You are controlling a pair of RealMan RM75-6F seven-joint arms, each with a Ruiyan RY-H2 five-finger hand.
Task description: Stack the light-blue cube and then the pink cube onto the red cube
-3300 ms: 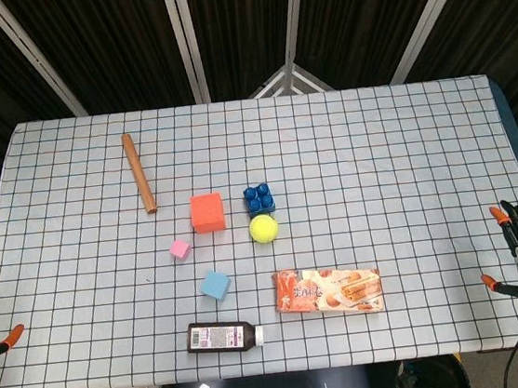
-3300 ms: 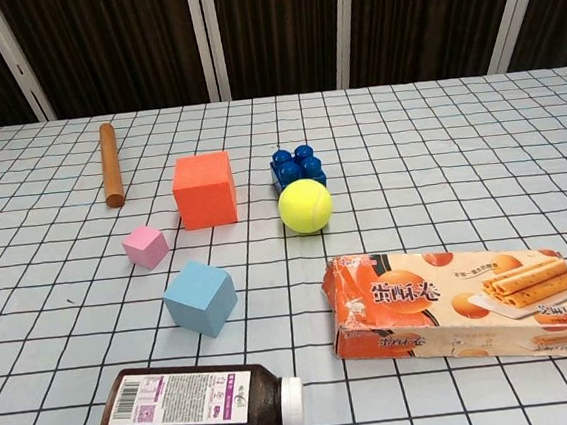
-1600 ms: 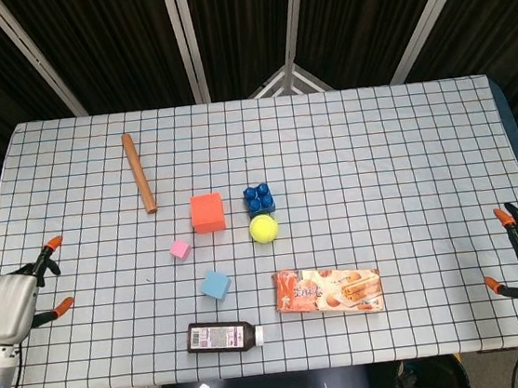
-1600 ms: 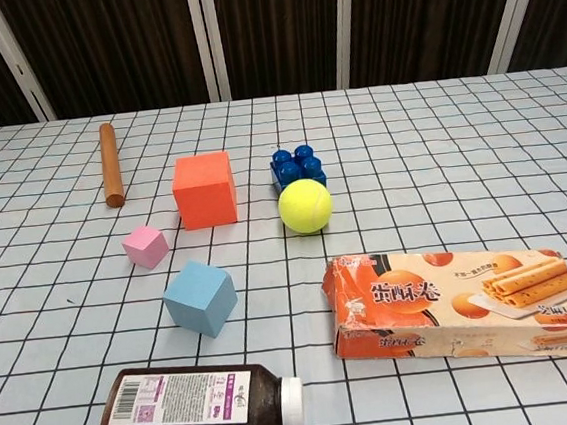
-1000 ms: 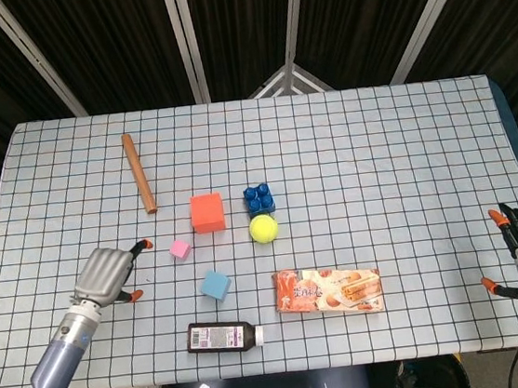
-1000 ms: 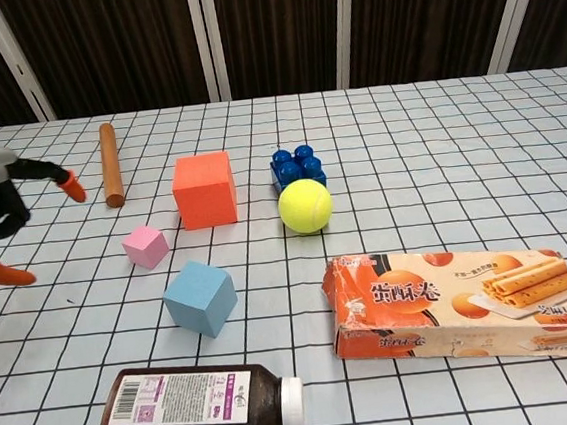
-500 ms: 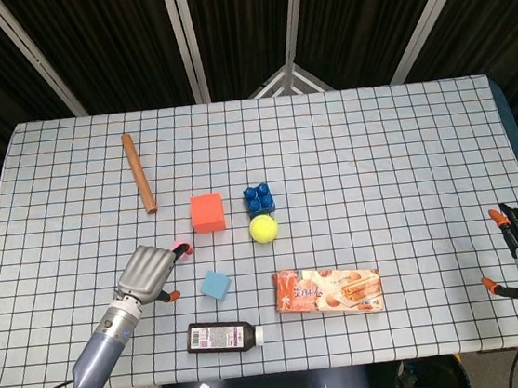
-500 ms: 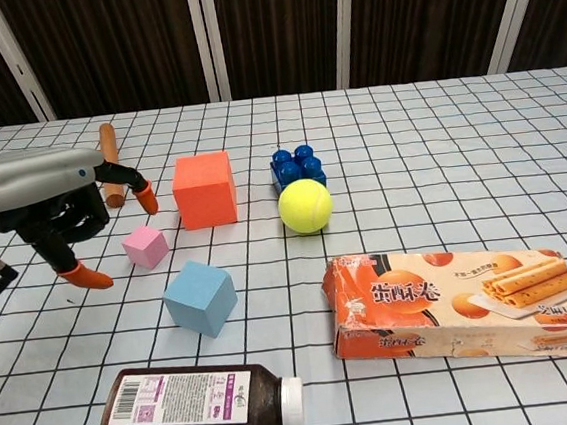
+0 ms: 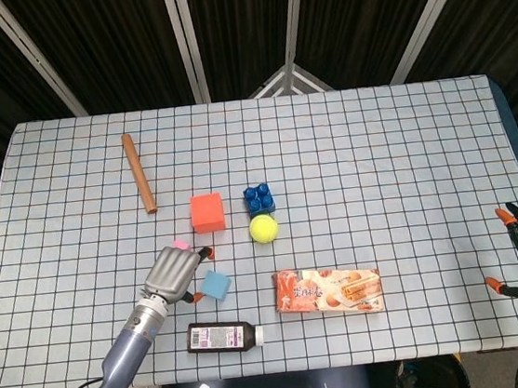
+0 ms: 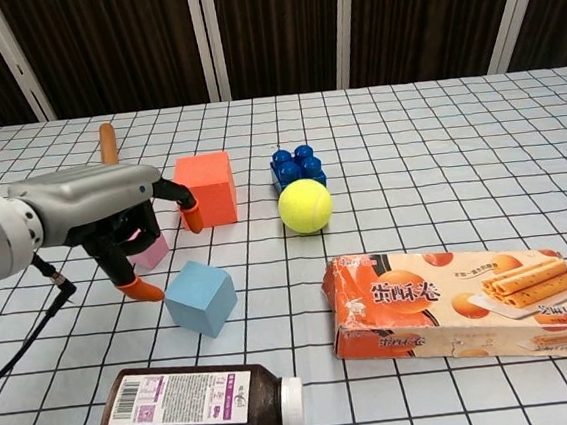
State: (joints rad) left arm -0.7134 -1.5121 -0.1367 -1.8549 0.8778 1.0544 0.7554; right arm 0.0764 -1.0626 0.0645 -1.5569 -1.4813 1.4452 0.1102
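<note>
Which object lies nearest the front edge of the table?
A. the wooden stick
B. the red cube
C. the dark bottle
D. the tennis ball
C: the dark bottle lies on its side closest to the front edge, nearer than the light-blue cube.

The red cube sits flat on my table, biggest of the three. The pink cube, smallest, lies near its front-left, partly hidden. The light-blue cube rests closer to me, turned slightly, apart from both.
</note>
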